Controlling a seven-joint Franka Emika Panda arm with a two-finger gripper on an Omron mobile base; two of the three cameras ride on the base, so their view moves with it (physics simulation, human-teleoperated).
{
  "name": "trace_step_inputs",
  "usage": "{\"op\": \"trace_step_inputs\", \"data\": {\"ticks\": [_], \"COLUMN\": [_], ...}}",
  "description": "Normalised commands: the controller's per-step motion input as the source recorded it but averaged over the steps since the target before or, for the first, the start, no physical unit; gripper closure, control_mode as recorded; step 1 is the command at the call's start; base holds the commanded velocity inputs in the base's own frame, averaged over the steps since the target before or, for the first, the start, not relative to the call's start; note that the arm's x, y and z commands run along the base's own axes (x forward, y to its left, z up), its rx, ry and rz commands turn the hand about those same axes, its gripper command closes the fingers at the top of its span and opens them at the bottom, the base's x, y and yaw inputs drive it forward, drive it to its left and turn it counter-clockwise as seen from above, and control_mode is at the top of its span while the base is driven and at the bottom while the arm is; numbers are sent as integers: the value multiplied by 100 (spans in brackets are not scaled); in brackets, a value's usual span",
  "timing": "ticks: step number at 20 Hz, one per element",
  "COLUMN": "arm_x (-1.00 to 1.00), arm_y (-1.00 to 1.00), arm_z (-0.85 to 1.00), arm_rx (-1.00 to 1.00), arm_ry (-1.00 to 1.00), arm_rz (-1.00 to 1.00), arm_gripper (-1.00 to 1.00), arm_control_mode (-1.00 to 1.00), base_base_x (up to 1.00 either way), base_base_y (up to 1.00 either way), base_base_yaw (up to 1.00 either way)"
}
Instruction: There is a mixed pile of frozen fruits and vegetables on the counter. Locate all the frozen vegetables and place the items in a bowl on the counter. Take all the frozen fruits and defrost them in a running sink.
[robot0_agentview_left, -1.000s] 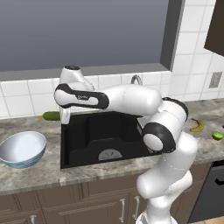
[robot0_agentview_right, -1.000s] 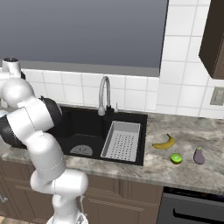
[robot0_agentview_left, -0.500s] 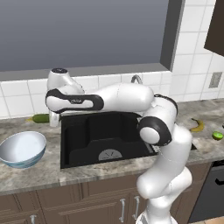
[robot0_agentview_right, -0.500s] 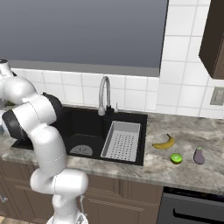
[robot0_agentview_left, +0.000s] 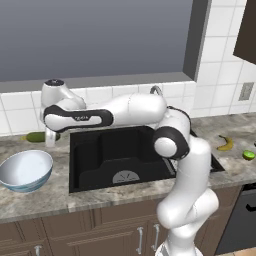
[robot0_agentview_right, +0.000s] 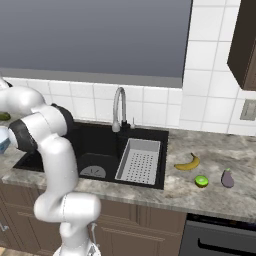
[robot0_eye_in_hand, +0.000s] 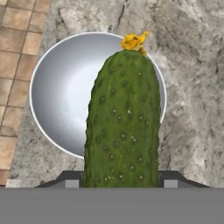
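- Hand view, lower centre: the gripper (robot0_eye_in_hand: 120, 178) is clenched on the cucumber (robot0_eye_in_hand: 122, 118); the dark finger tips (robot0_eye_in_hand: 70, 178) flank its base at both sides.
- The cucumber runs up the middle of the hand view, dark green and bumpy, with a yellow tip at its far end.
- Behind the cucumber, upper centre of the hand view: the bowl (robot0_eye_in_hand: 61, 92), round and glossy. The cucumber overlaps its right half; the yellow tip lies near the upper right rim.
- Around the bowl: the speckled bench (robot0_eye_in_hand: 192, 87). A tiled floor (robot0_eye_in_hand: 17, 39) shows along the left edge.
- Left base view, lower left: the bowl (robot0_agentview_left: 25, 170) stands on the bench (robot0_agentview_left: 45, 197), left of the sink (robot0_agentview_left: 120, 155).
- Left base view, centre left: the arm reaches across the sink; the cucumber (robot0_agentview_left: 36, 136) shows beside the hand, above and behind the bowl.
- Right base view, centre: the sink (robot0_agentview_right: 90, 150) with its grey tray (robot0_agentview_right: 140, 160) and chrome faucet (robot0_agentview_right: 119, 107).
- Right base view, right of the sink: banana (robot0_agentview_right: 188, 163), lime (robot0_agentview_right: 201, 180) and eggplant (robot0_agentview_right: 227, 177) lie apart on the bench (robot0_agentview_right: 215, 195).
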Motion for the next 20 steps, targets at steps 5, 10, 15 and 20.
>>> {"op": "trace_step_inputs", "data": {"ticks": [5,10,15,20], "arm_x": [-1,-1,-2,-1], "arm_y": [24,27,23,22], "arm_z": [-3,-10,-19,-20], "arm_rx": [0,0,-1,-1], "arm_ry": [0,0,0,0], "arm_rz": [0,0,0,0], "arm_gripper": [100,100,100,100], "arm_control_mode": [-100,-100,-100,-100], "base_base_x": [0,0,0,0], "base_base_y": [0,0,0,0], "base_base_yaw": [0,0,0,0]}}
